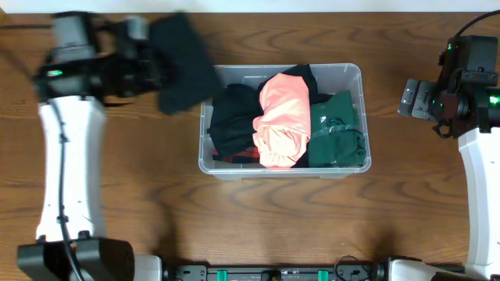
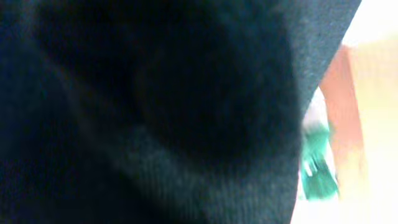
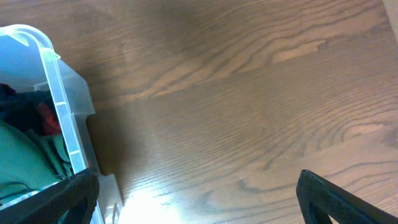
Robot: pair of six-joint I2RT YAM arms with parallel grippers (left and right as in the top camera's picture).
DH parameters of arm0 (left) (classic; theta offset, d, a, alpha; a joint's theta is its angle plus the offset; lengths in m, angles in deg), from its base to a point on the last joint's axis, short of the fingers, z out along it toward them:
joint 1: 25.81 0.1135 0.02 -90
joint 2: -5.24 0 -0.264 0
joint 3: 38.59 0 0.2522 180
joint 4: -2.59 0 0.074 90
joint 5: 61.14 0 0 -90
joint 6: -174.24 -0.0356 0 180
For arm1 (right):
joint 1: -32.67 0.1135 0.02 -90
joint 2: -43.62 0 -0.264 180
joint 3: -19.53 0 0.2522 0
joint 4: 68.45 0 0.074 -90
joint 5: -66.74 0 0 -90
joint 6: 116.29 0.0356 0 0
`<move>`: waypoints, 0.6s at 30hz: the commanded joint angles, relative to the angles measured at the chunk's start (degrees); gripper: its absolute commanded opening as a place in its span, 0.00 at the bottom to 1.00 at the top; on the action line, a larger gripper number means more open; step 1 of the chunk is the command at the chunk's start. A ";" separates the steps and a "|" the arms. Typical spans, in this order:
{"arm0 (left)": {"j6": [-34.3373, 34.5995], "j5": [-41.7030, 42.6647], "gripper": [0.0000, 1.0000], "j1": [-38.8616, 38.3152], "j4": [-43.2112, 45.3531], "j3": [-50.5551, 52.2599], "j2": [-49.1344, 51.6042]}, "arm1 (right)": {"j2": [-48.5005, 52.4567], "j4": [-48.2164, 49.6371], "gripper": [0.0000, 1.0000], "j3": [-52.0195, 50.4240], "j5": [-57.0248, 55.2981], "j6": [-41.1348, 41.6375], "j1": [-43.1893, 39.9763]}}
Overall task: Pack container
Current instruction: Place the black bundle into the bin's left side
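The clear plastic container [image 1: 207,125] sits mid-table holding a black garment [image 1: 233,117], a salmon-pink garment [image 1: 283,117] and a dark green garment [image 1: 337,133]. My left gripper [image 1: 160,66] is up at the back left, shut on a dark cloth [image 1: 183,62] that hangs just left of the container's back-left corner. That dark cloth [image 2: 155,112] fills the left wrist view and hides the fingers. My right gripper [image 3: 198,199] is open and empty over bare table, right of the container's corner [image 3: 62,106].
The wooden table [image 1: 141,195] spreads all round the container. A black rail with green clips [image 1: 273,273] runs along the front edge. The right arm [image 1: 469,94] stands at the right edge.
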 commanded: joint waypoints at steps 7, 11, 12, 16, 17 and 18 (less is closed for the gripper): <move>-12.28 -2.38 0.06 -14.73 -7.63 -0.17 6.71 | -0.52 -0.44 0.99 0.24 -0.20 -0.44 -0.66; -18.38 -2.01 0.06 -15.10 -13.92 -0.15 11.21 | -0.52 -0.39 0.99 0.24 -0.20 -0.42 -0.66; -18.47 -2.05 0.06 -15.08 -14.21 -0.15 12.41 | -0.52 -0.39 0.99 0.24 -0.20 -0.42 -0.66; -18.45 -2.40 0.27 -15.08 -13.09 -0.15 16.57 | -0.52 -0.52 0.99 0.24 -0.20 -0.42 -0.66; -18.43 -2.56 0.71 -15.04 -12.70 -0.15 16.98 | -0.52 -0.68 0.99 0.24 -0.20 -0.44 -0.66; -18.43 -2.84 0.90 -14.93 -12.52 -0.17 17.00 | -0.52 -0.83 0.99 0.24 -0.22 -0.44 -0.66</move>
